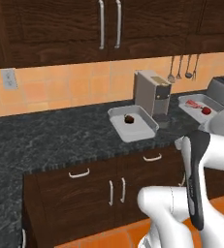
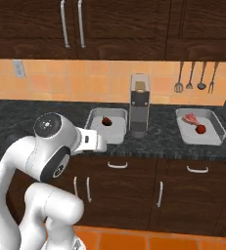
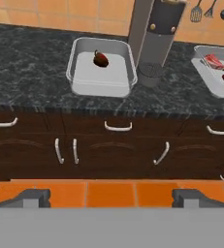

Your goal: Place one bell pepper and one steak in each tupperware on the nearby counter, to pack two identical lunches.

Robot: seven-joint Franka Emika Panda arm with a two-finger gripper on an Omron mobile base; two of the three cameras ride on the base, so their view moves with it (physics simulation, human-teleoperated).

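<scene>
The right base view takes in both containers on the counter [image 2: 60, 117]: the left tupperware [image 2: 115, 133] holds one bell pepper [image 2: 106, 120] toward its far side, and the right tupperware [image 2: 217, 135] holds a steak [image 2: 190, 118] with a second bell pepper [image 2: 200, 129] just beside it; a tall grey coffee machine [image 2: 139, 105] stands between the two containers, and utensils [image 2: 195, 77] hang on the tiled wall above the right one; the left base view adds a toaster [image 1: 223, 89] at the far right of the counter, past the right container, and a wall socket [image 1: 9, 78] at the left, while the robot's white arm covers part of the right container there; the hand view looks down over the counter edge onto the dark cabinet fronts [image 3: 108, 150] with their silver handles and the orange floor tiles [image 3: 113, 191] below; the gripper [image 3: 111, 197] shows there as two dark tips at the bottom, spread wide apart with nothing between them; in the right base view the arm is folded, its elbow raised at the left and the hand reaching forward at about counter height, short of the left tupperware and in front of the cabinets
</scene>
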